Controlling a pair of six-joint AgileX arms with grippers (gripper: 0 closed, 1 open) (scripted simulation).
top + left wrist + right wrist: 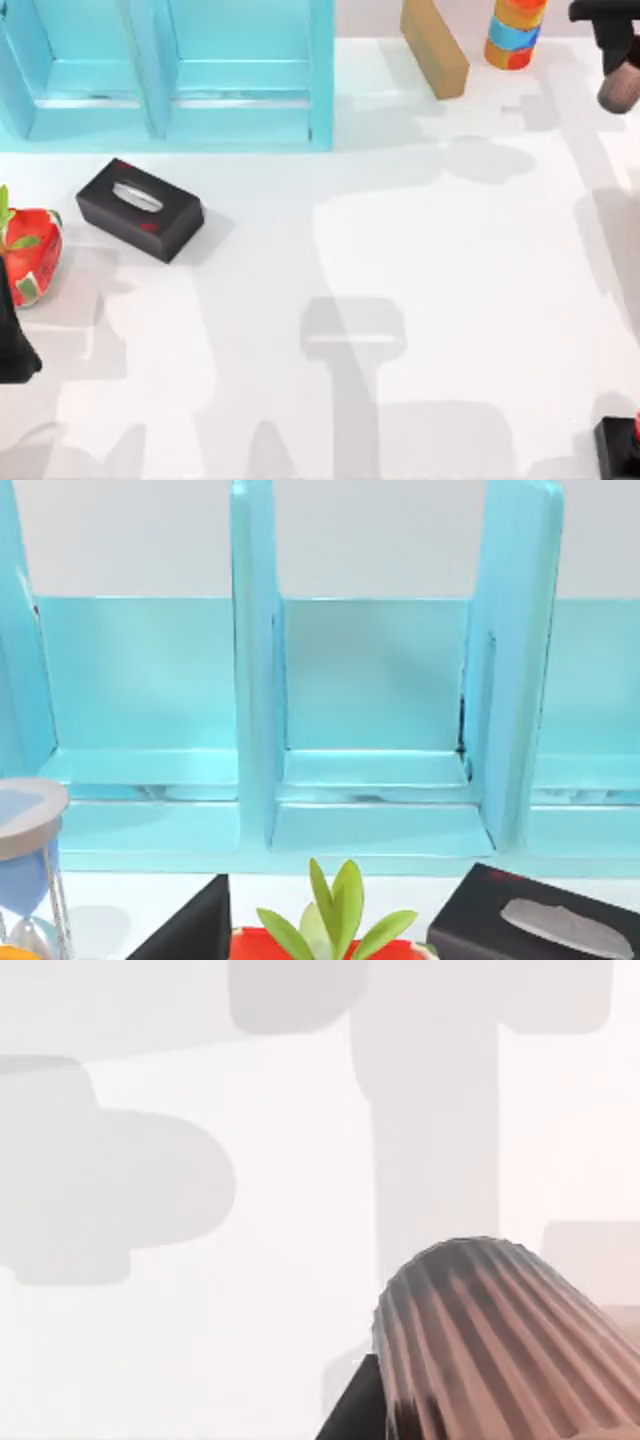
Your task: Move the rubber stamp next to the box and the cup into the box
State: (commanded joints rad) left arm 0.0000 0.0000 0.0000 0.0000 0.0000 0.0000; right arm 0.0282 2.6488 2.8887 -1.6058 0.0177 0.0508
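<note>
- Two things have to be moved, and the cup [619,92] is the one in hand: it hangs in the air at about 2 o'clock in the top view, held by the right hand [612,62] near the far right edge of the surface [420,300].
- The right wrist view shows the cup's [490,1340] ribbed coppery side close up, tilted, with a dark finger [355,1410] against it and bare white surface [200,1310] well below. I judge the hand clamped on the cup and carrying it.
- The rubber stamp [622,445] sits at about 5 o'clock, at the near right corner, its black base and a sliver of red knob cut by the edge; it looks untouched.
- The black tissue box [140,210] lies at about 9 o'clock, its slot facing up, just in front of the blue shelf [170,80].
- Next, as I judge it, the cup must travel off past the right edge of the top view, staying on the right arm's own side, and must be righted over the box before release.
- The left arm [12,340] is parked at the left edge beside the red plant pot [30,255]; whether its hand is apart or together I cannot tell.
</note>
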